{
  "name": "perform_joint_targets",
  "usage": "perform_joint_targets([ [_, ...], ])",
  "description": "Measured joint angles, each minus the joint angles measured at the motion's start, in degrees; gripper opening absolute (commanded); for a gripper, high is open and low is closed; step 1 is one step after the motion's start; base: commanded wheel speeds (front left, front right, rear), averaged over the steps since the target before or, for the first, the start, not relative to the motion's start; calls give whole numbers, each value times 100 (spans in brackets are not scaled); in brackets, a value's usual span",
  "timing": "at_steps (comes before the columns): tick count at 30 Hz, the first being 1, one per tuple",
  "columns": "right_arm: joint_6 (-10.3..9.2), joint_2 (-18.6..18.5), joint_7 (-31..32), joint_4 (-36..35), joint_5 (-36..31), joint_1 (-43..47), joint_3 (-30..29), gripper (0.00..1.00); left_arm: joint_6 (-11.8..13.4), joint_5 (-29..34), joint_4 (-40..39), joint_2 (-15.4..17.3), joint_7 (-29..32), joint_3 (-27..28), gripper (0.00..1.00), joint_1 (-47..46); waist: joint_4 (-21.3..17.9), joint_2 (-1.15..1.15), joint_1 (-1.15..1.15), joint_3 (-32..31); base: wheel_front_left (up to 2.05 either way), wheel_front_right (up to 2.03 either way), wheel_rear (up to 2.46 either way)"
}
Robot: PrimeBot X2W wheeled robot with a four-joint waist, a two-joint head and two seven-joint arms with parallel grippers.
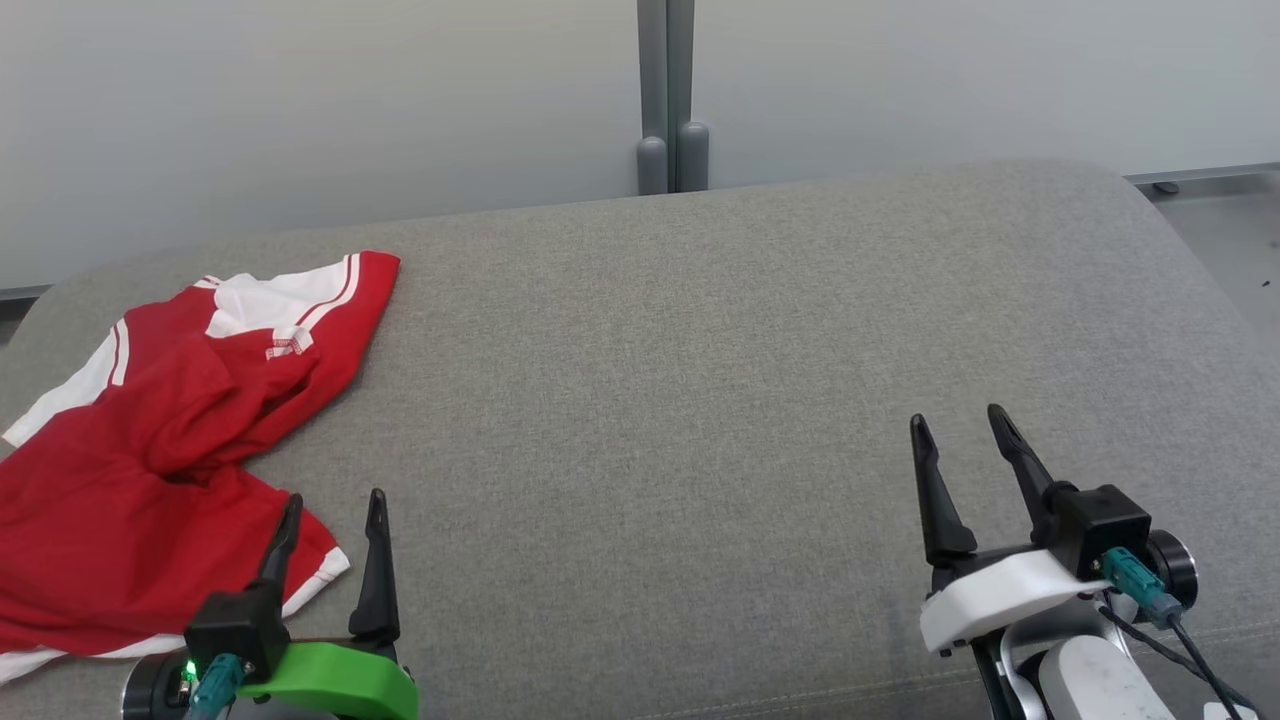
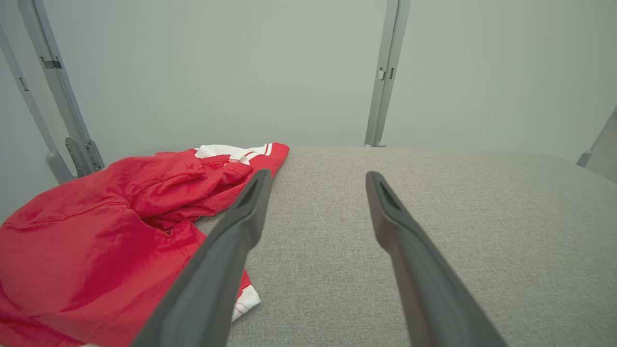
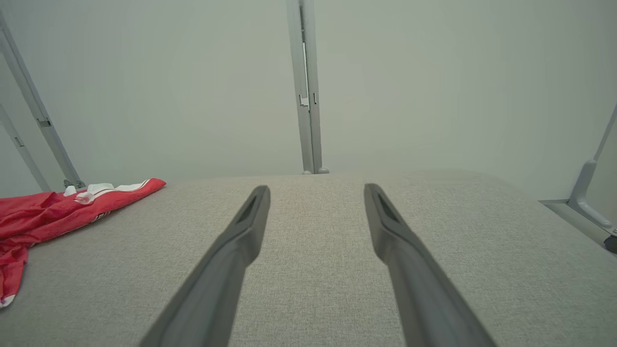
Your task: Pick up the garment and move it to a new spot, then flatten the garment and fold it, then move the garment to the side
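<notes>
Nothing done yet: red-and-white jersey [image 1: 150, 440] lies crumpled on grey surface [image 1: 700, 380], left end; left end effector [image 1: 335, 495] and right end effector [image 1: 955, 414] both spread, empty.

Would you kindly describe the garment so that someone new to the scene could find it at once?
Start from the broad grey fabric cushion before the pale wall. At its left end, beside the left gripper, lies a crumpled red shirt with white shoulder panels and striped cuffs. Its bright red stands out against the plain grey cloth.
</notes>
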Motion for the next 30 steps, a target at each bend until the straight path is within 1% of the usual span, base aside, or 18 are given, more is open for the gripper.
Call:
perform_joint_targets([
  [2, -2, -3, -52, -15, -168, 0, 29, 100, 1, 112, -18, 0, -48, -15, 100, 28, -3, 0, 0, -1, 0, 0, 0],
  [4, -49, -2, -66, -24, -252, 0, 43, 100, 1, 190, -25, 0, -49, -19, 100, 48, -5, 0, 0, 3, 0, 0, 0],
  [24, -48, -2, -67, -24, -255, -1, -15, 100, -7, 201, 2, -5, -49, 44, 100, 53, 7, 0, 1, 66, 0, 0, 0],
  [30, -49, -2, -67, -41, -256, -1, -121, 100, -25, 226, 22, -13, -49, 10, 100, 32, 118, 0, 0, 82, 0, 0, 0],
])
